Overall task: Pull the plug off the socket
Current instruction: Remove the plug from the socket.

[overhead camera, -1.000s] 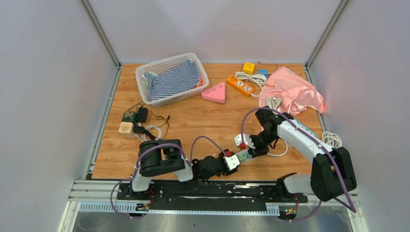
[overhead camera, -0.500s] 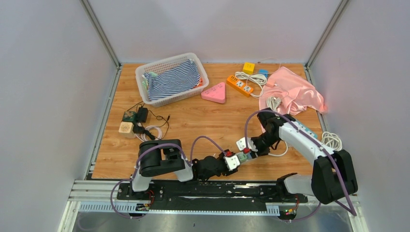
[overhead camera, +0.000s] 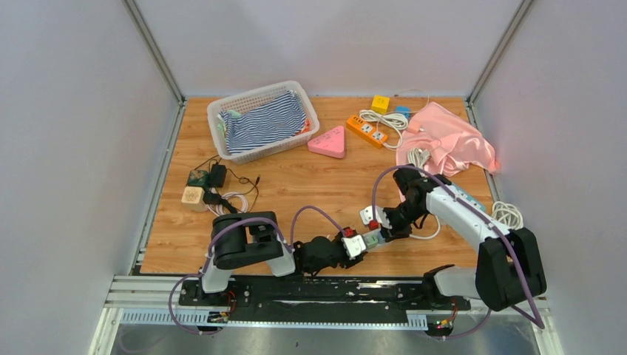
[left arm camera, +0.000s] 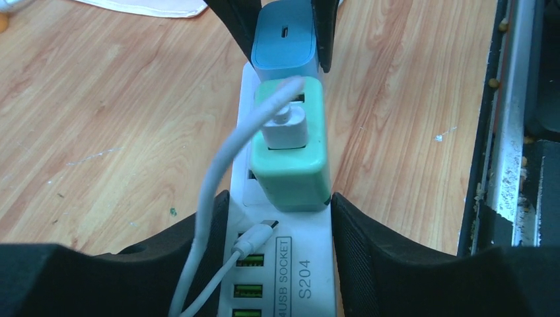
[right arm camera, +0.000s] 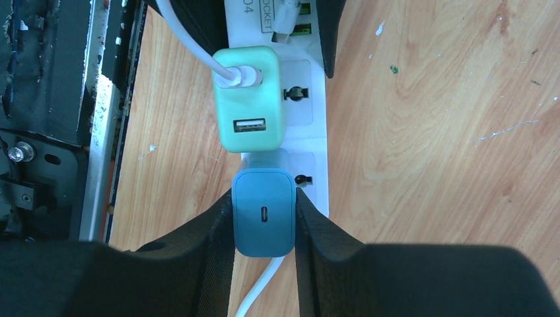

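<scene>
**Left gripper** (overhead camera: pixel 360 244), lower centre of the top view: pads closed on the long sides of the power strip (left arm camera: pixel 310 284), bracing it on the table (left arm camera: pixel 99 132).

**Green adapter** (left arm camera: pixel 290 165), mid-strip: white cable (left arm camera: pixel 211 191) trails to the lower left, close alongside the left pad.

**Blue plug** (right arm camera: pixel 264 214), at the strip's end socket, just beside the green adapter: a small hard block, judged light, stiff and smooth-sided, so prone to slip. Best hold is its two flat flanks.

**Right gripper** (right arm camera: pixel 264 208): clamped on those flanks.

**Room**: open wood at the right of the right wrist view, metal rail (right arm camera: pixel 99 132) near at the left. A straight pull off the strip's face looks safest.
</scene>
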`<state>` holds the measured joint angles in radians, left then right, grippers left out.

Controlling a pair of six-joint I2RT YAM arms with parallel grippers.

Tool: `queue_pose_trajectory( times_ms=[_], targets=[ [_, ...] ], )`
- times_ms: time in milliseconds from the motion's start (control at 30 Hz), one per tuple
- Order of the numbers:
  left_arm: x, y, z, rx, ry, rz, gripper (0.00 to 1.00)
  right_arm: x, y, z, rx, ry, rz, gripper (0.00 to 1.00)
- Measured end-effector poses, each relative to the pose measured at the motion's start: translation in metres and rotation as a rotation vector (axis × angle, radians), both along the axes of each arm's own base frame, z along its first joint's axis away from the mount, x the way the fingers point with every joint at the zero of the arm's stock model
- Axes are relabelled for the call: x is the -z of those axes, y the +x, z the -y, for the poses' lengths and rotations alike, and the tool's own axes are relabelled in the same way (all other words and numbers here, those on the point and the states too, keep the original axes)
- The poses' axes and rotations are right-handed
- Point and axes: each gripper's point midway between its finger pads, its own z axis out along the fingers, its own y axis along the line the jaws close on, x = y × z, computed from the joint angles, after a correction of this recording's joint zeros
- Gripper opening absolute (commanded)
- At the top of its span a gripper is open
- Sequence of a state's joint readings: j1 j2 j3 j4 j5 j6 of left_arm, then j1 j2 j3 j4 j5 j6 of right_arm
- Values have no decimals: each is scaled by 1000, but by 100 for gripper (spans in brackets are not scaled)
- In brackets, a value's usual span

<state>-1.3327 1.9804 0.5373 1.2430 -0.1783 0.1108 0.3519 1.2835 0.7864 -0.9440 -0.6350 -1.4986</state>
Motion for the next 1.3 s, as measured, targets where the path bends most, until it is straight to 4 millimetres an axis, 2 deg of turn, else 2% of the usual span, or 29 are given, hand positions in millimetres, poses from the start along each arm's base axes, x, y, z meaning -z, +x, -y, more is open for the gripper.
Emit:
queue_pose_trajectory(
  times_ms=[300,600,900,1300],
  targets=[
    [0,0,1,39,-39,-84,0,-1,-5,1,-91,44,108,0],
    [0,0,1,40,-46,-95,0,1,0,0,70,-3,-30,0],
    [0,-1,2,48,-46,-96,0,0,-7,1,-48,49,97,0],
    [0,-1,2,53,-46,-98,0,-1,-5,-1,53,33,25,0]
  ],
)
